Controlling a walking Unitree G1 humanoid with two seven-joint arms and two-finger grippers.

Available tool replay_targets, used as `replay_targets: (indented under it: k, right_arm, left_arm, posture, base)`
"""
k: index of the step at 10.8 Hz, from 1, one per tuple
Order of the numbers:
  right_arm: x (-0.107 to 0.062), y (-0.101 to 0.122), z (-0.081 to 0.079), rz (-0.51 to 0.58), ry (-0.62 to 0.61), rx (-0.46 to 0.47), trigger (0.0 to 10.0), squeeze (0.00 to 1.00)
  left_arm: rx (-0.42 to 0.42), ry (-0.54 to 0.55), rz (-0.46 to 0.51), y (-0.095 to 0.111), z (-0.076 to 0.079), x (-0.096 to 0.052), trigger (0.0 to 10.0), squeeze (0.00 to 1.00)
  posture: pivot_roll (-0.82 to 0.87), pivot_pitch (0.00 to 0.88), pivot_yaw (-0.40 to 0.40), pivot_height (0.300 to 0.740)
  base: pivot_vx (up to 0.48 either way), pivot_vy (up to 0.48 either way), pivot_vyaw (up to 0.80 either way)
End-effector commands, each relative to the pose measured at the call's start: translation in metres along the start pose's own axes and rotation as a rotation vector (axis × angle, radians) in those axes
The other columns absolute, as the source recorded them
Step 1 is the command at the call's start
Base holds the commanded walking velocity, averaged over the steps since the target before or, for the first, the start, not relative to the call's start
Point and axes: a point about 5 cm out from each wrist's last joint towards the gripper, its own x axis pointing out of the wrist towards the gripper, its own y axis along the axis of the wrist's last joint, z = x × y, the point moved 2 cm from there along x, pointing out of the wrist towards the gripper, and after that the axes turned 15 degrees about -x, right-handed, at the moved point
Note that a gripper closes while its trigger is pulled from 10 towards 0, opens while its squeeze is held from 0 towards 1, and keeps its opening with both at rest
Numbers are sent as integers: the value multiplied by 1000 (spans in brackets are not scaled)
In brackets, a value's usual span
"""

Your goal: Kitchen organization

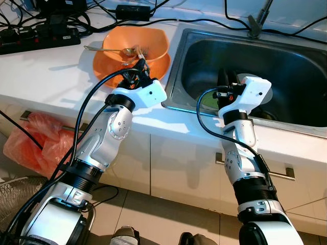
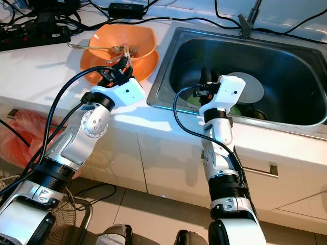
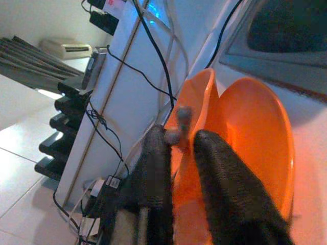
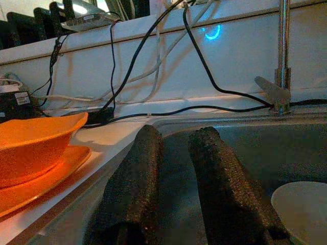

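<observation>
Over the sink (image 1: 286,56), right gripper (image 4: 176,178) open; left gripper (image 3: 179,168) closed on a utensil at orange bowl (image 1: 135,48).

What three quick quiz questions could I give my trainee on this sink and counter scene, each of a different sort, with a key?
1. True or false: the orange bowl sits on the orange plate.
2. Which gripper is over the sink? A) left gripper B) right gripper C) both
3. Fill in: the utensil resting across the bowl's rim is a ____.

Key:
1. True; the bowl sits on the plate on the white counter, left of the sink.
2. B; the right gripper hangs over the basin near a white plate, while the left gripper is at the bowl's near rim.
3. Spoon.
</observation>
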Motion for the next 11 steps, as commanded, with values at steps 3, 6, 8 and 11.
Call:
replay_targets:
  k: [3, 6, 8, 11]
  right_arm:
    - [0, -1, 2, -6, -8, 10, 10000, 0]
    - [0, -1, 2, -5, -8, 11, 10000, 0]
    - [0, -2, 1, -5, -7, 13, 10000, 0]
    - [0, -2, 1, -4, -6, 13, 10000, 0]
  left_arm:
    - [13, 17, 44, 8, -3, 2, 0, 0]
    - [10, 66, 145, 23, -9, 1, 0, 0]
    - [12, 115, 218, 35, -17, 0, 0, 0]
    - [-65, 213, 356, 55, -31, -4, 10000, 0]
  posture:
    - [234, 128, -18, 740]
    - [234, 126, -18, 740]
    - [235, 120, -17, 740]
    - [235, 115, -17, 740]
  base:
    - [0, 0, 0]
    - [0, 0, 0]
    - [0, 0, 0]
    - [0, 0, 0]
